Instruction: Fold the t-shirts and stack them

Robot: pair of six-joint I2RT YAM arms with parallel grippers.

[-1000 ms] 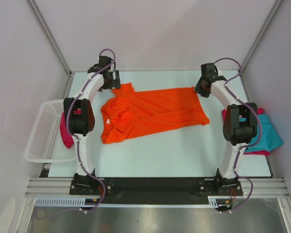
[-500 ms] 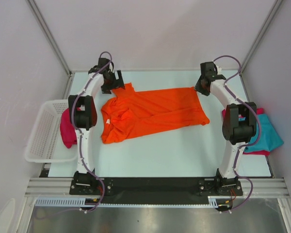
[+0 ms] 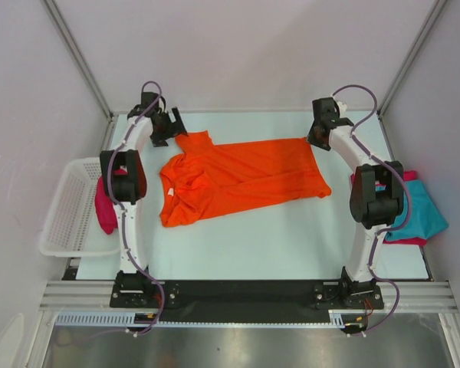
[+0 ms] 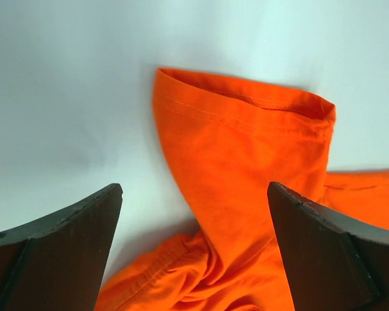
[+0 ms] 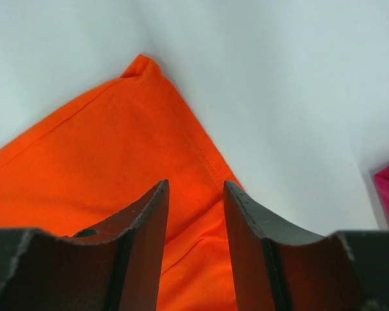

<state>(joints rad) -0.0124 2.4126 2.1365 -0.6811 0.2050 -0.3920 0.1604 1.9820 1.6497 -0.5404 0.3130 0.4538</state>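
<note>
Looking down, you have the orange t-shirt spread flat on the table, rumpled at its collar. Your left gripper gapes fully wide over the shirt's sleeve, holding nothing. Your right gripper hangs partly open above its far hem corner, equally empty. Both are likely placed there to catch corners. Bare table on the shirt's near side leaves room for folding toward you.

There is one orange t-shirt, one teal t-shirt and two crimson t-shirts, so four in total. There is one white basket and two robot arms.
</note>
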